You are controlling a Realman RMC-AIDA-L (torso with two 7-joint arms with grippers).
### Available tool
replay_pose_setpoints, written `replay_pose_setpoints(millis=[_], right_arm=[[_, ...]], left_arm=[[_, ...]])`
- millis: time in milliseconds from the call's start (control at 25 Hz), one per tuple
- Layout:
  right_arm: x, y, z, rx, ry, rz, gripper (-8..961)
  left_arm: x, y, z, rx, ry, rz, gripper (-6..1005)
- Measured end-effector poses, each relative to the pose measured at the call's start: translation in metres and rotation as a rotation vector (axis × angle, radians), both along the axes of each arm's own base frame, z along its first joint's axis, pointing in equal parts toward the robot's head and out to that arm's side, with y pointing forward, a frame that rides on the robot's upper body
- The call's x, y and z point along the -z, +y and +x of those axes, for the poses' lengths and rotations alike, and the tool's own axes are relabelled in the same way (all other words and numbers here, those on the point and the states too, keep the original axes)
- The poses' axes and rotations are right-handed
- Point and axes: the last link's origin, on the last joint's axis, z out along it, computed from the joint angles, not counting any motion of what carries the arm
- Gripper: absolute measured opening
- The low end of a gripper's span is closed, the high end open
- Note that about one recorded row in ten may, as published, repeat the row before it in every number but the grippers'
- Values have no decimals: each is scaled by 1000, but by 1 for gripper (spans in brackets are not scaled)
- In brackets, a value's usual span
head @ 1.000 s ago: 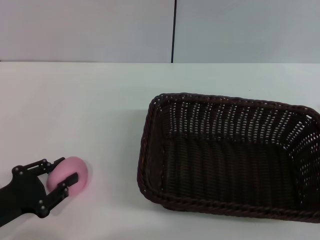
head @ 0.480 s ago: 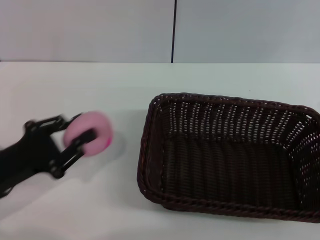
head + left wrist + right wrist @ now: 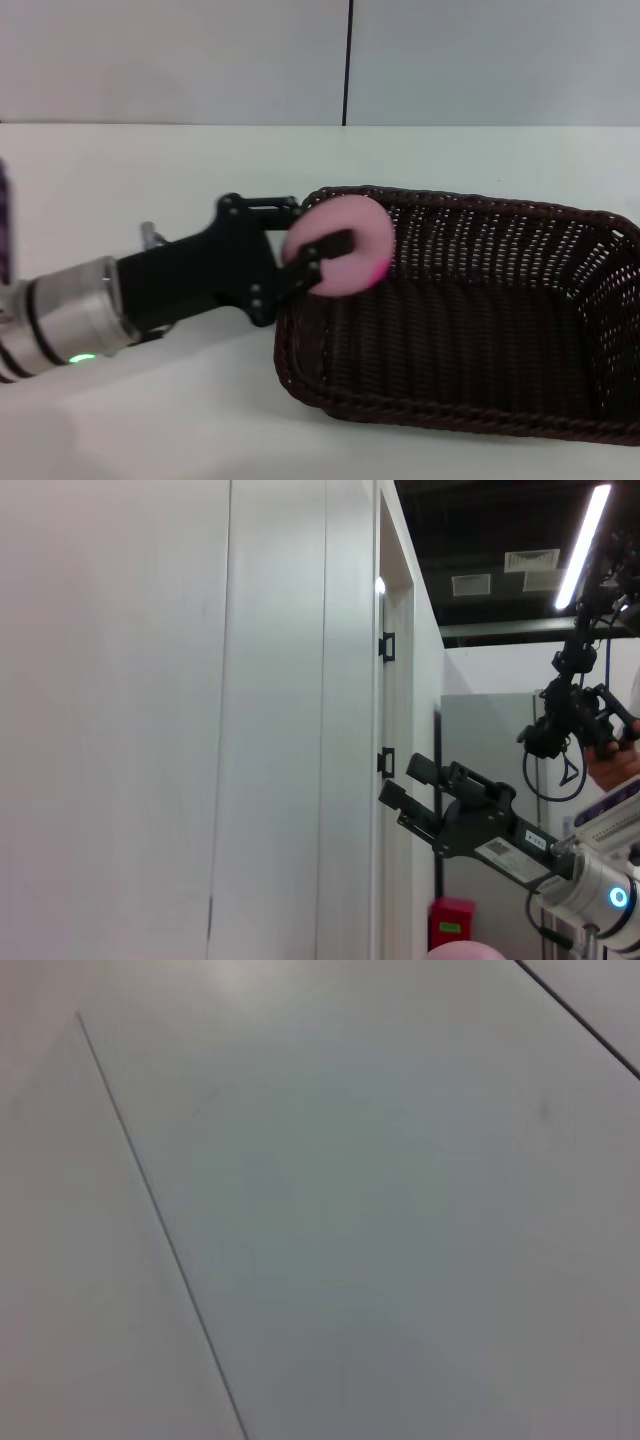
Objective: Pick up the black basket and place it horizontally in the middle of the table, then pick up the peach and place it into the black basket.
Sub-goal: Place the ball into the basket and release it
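The black basket [image 3: 470, 410] lies lengthwise on the white table [image 3: 150, 170], right of the middle in the head view. My left gripper [image 3: 322, 226] is shut on the pink peach [image 3: 362, 232] and holds it in the air just above the basket's left rim. A sliver of the peach [image 3: 470, 952] also shows at the edge of the left wrist view. My right gripper [image 3: 415, 792] shows only far off in the left wrist view, raised well away from the table.
A grey wall with a dark vertical seam [image 3: 348, 60] stands behind the table. The left arm's silver forearm [image 3: 60, 320] stretches over the table's front left. The right wrist view shows only a plain grey panel [image 3: 350, 1210].
My left gripper has lifted the peach off the table at the front left and carried it up and to the right, to above the basket's left rim.
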Motion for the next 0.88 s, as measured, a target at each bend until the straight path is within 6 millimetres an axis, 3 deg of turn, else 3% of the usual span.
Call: replay_pose_setpoints(millis=[120,400,520,720,880], right_arm=[[1,-2,2,10,9,-2,535],[1,-6,3,12,10,2,535],[0,-6,3,13,10,7,534],[-3,-3,3,8,7,21,534],[-5,-3,4,14,8,32,534]], left_arm=[[12,1,2,-45,-5,-3,254],[17,-3,0,-47,11,-13,257],[17,-4,0,-45,10,-16,534],[16,-7,-2,-50,5,-20,768],[12,-8,-8,-73,7,1,804]])
